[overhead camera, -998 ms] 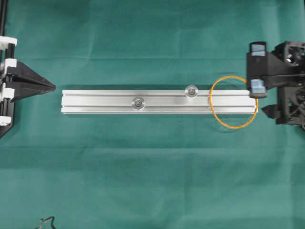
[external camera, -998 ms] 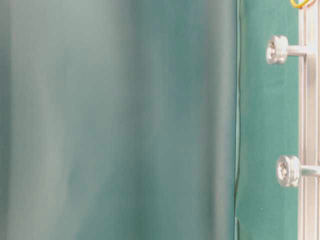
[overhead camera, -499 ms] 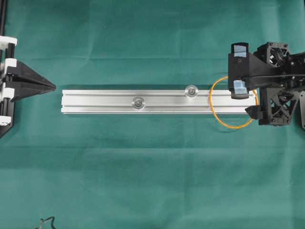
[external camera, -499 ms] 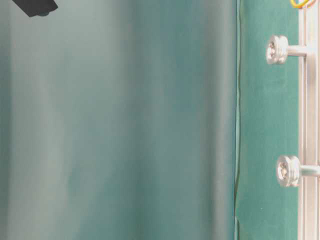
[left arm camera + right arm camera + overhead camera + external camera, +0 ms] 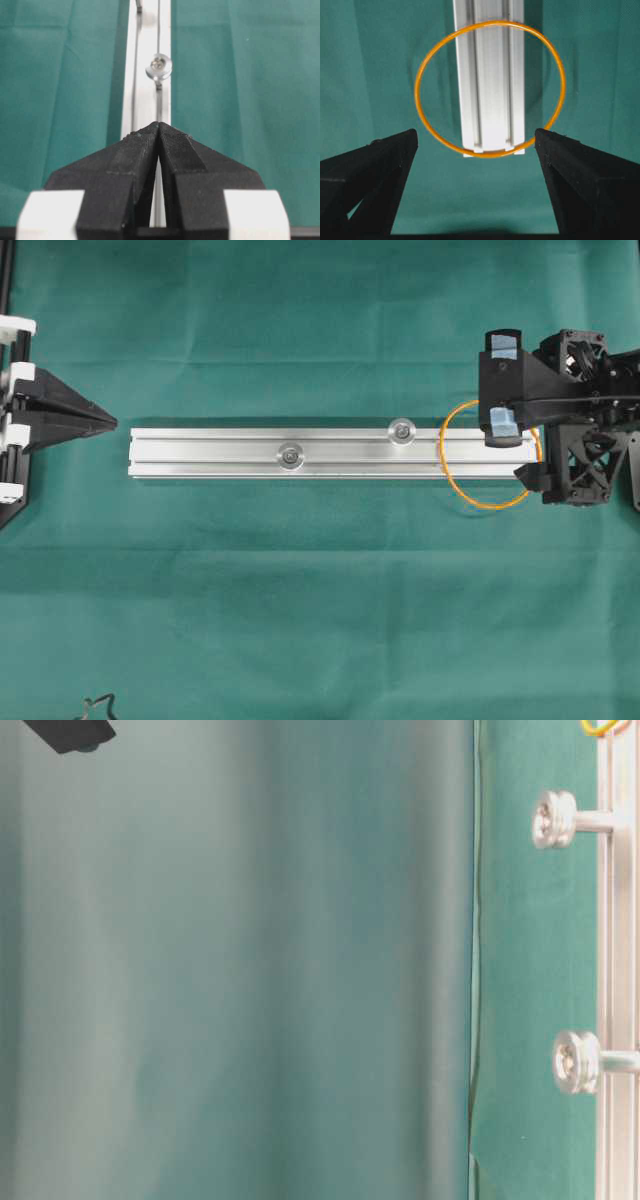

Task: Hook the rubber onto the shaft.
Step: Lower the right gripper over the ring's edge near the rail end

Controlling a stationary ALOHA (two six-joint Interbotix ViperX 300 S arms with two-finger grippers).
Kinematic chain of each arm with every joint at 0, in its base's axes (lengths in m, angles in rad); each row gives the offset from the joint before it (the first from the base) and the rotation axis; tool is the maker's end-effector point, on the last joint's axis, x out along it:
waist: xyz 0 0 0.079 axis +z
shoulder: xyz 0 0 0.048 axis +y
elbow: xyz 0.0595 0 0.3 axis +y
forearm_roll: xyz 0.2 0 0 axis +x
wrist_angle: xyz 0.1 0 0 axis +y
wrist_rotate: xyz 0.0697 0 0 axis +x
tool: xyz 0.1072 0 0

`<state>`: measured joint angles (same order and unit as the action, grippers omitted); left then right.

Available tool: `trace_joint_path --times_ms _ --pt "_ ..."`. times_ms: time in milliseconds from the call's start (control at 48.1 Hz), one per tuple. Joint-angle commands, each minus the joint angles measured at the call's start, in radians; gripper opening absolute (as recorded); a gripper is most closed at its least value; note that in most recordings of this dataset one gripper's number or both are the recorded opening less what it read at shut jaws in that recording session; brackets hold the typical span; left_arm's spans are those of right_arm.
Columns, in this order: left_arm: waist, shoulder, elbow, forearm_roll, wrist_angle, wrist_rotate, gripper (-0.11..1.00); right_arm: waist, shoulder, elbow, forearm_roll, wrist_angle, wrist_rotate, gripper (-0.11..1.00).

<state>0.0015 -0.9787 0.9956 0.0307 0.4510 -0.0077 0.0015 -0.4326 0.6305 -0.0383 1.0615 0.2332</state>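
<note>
1. A long silver aluminium rail (image 5: 330, 453) with lengthwise slots lies flat on the green cloth-covered table (image 5: 320, 620), running left to right in the overhead view.
2. Two short metal shafts with round, flanged heads stand up from the rail: one (image 5: 291, 455) near its middle, the other (image 5: 402, 430) further right, by the rail's far edge.
3. The thin orange rubber band (image 5: 488, 455), a round loop wider than the rail, lies draped over the rail's right end. It rests on top of the rail and hangs out past both long sides. It is just right of the nearer shaft and hooked on neither.
4. The right gripper (image 5: 476, 142), with black triangular fingers (image 5: 380, 165), is spread wide. In its wrist view the fingers sit either side of the rail's end, below the band, and touch nothing.
5. The left gripper (image 5: 159, 125), also with black fingers, sits off the rail's left end, its tips pressed together and pointing along the rail, holding nothing.
</note>
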Motion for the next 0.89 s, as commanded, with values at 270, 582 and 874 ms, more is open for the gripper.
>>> trace_joint_path --times_ms 270,582,874 --pt "0.002 0.008 -0.032 0.002 -0.009 0.000 0.00 0.000 -0.008 -0.015 0.014 -0.017 0.003 0.98" --pt "0.003 0.008 -0.032 0.002 -0.009 0.000 0.00 0.026 0.018 0.046 0.037 -0.109 0.006 0.98" --pt "0.003 0.008 -0.032 0.003 -0.009 0.000 0.00 0.069 0.058 0.098 0.040 -0.201 0.008 0.98"
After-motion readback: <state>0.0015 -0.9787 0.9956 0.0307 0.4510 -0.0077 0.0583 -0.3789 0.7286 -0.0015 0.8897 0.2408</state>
